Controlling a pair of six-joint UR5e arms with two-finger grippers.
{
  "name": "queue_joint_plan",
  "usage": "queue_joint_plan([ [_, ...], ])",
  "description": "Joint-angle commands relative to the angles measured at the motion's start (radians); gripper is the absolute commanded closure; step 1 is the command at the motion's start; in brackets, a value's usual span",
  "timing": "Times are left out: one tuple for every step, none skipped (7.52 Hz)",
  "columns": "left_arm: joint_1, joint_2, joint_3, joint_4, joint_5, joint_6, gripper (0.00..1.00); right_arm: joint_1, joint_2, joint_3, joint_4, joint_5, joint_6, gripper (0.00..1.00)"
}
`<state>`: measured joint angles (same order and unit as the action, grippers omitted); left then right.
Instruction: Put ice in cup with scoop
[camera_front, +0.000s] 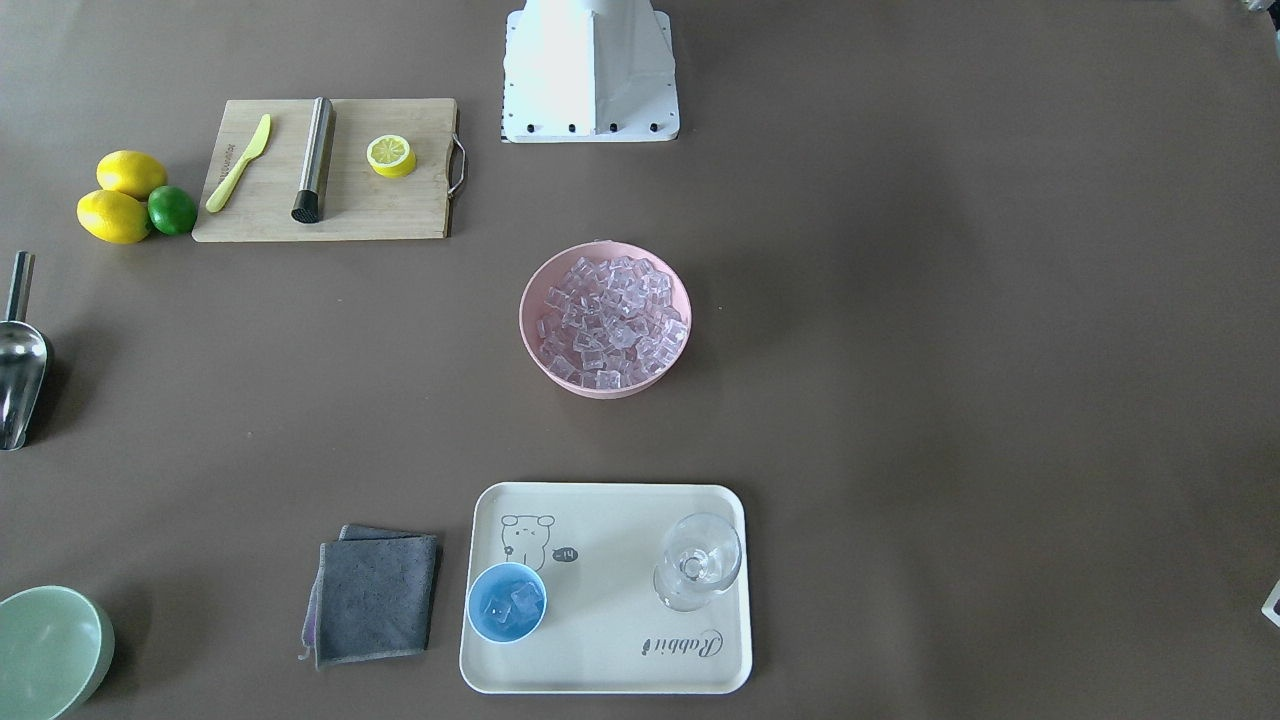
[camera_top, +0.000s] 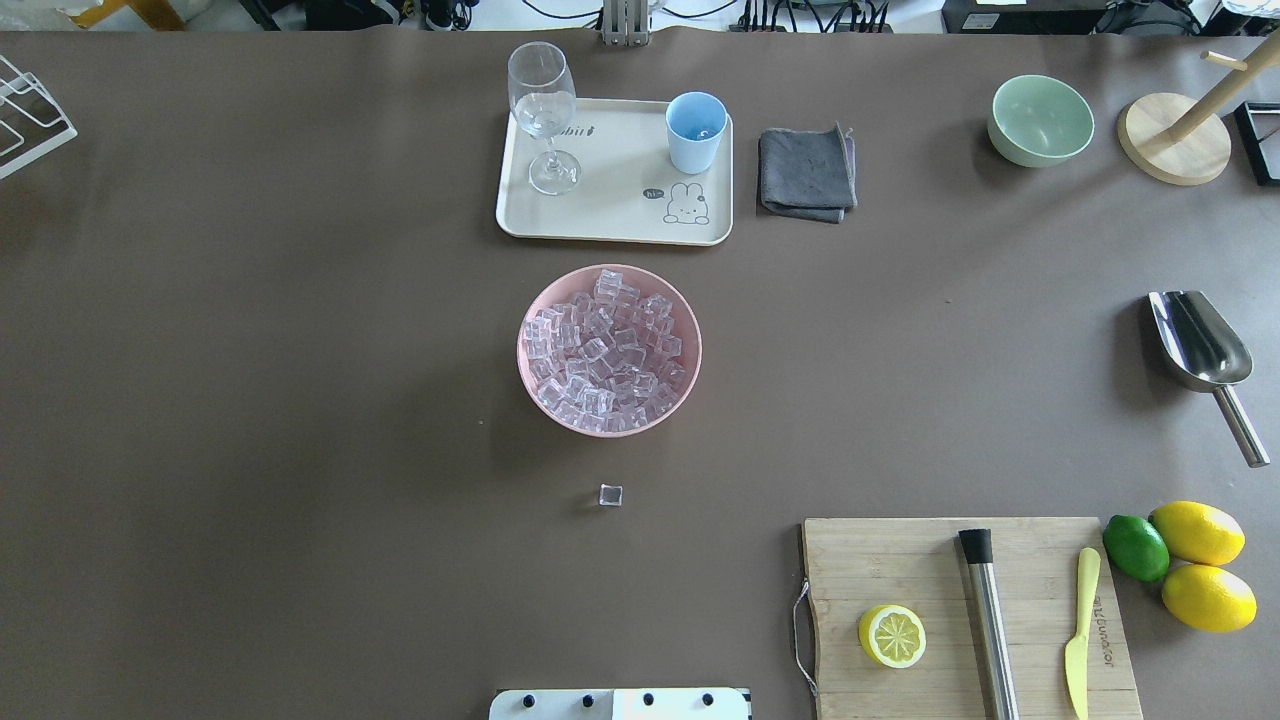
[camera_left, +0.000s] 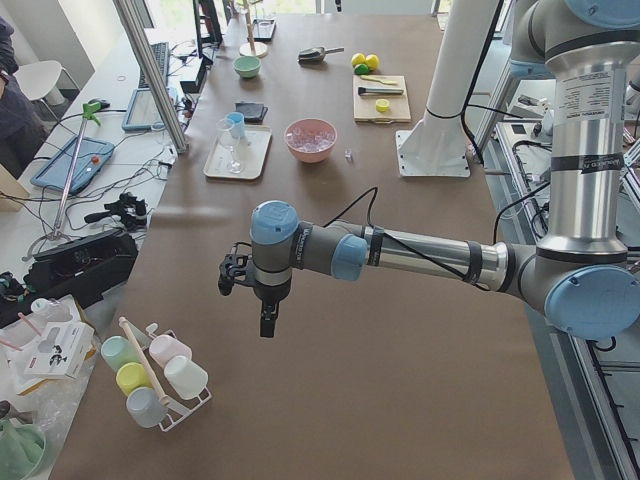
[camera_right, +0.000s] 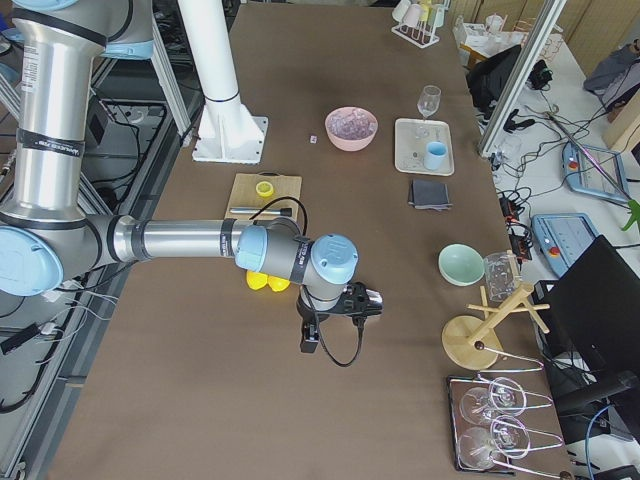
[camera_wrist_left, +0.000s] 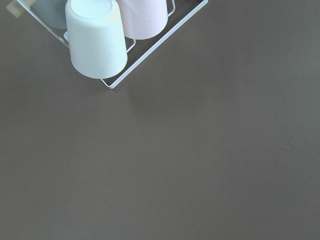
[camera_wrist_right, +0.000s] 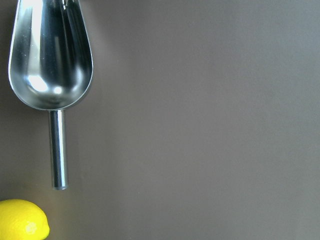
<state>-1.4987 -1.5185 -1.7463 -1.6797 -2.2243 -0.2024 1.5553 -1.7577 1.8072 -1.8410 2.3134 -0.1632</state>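
Observation:
The ice fills a pink bowl at the table's middle, also in the overhead view. One loose cube lies on the table near the robot base. The light-blue cup stands on a cream tray with a couple of cubes inside. The steel scoop lies empty on the table and shows at the upper left of the right wrist view. My left gripper hangs over the table's left end. My right gripper hangs above the scoop's area. I cannot tell whether either is open.
A stemmed glass shares the tray. A grey cloth and a pale-green bowl lie beside it. A cutting board holds a lemon half, a knife and a steel cylinder; lemons and a lime lie near it. A cup rack sits under the left wrist.

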Motion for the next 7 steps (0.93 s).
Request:
queue_joint_plan([
  [0.000, -0.002, 0.014, 0.000, 0.000, 0.000, 0.01, 0.000, 0.001, -0.005, 0.002, -0.002, -0.002, 0.00],
  [0.000, -0.002, 0.013, 0.000, 0.000, 0.000, 0.01, 0.000, 0.003, -0.008, 0.008, -0.003, -0.001, 0.00],
  [0.000, -0.002, 0.010, 0.000, 0.000, 0.000, 0.01, 0.000, 0.003, -0.005, 0.008, 0.001, 0.002, 0.00],
  [-0.001, -0.002, 0.005, 0.000, 0.000, 0.000, 0.01, 0.000, 0.003, -0.005, 0.008, -0.002, -0.001, 0.00],
  [0.000, -0.002, 0.004, 0.002, 0.000, 0.000, 0.01, 0.000, 0.003, -0.008, 0.008, -0.002, -0.002, 0.00],
  [-0.001, -0.002, 0.007, 0.000, 0.000, 0.000, 0.01, 0.000, 0.003, -0.008, 0.008, -0.002, -0.002, 0.00],
  [-0.002, 0.000, 0.008, 0.002, 0.000, 0.000, 0.01, 0.000, 0.001, -0.005, 0.009, 0.000, -0.004, 0.00],
])
